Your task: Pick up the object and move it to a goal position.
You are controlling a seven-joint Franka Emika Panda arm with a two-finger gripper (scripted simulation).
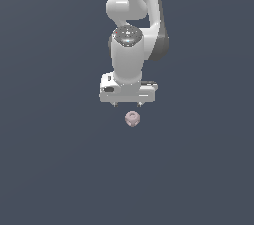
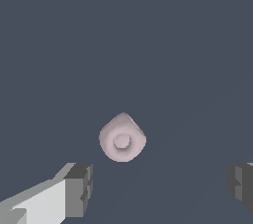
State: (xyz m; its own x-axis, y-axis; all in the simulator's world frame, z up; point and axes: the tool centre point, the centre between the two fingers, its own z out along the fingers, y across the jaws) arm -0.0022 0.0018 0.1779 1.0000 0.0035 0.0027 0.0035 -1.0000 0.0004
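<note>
The small pale pink knobbly lump (image 1: 132,118) with a dimple lies on the dark grey counter (image 1: 54,169), just below the robot's white hand (image 1: 127,104). The hand is wide open and holds nothing. Nothing is picked up yet. Grabbing, lifting and moving it to the goal are all left, I think.

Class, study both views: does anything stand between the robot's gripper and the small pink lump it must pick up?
Nothing visible does. The pale pink lump lies alone on the plain dark surface, just beyond the open gripper. In the wrist view, the two fingers stand wide apart, with only bare surface between them and the lump.
</note>
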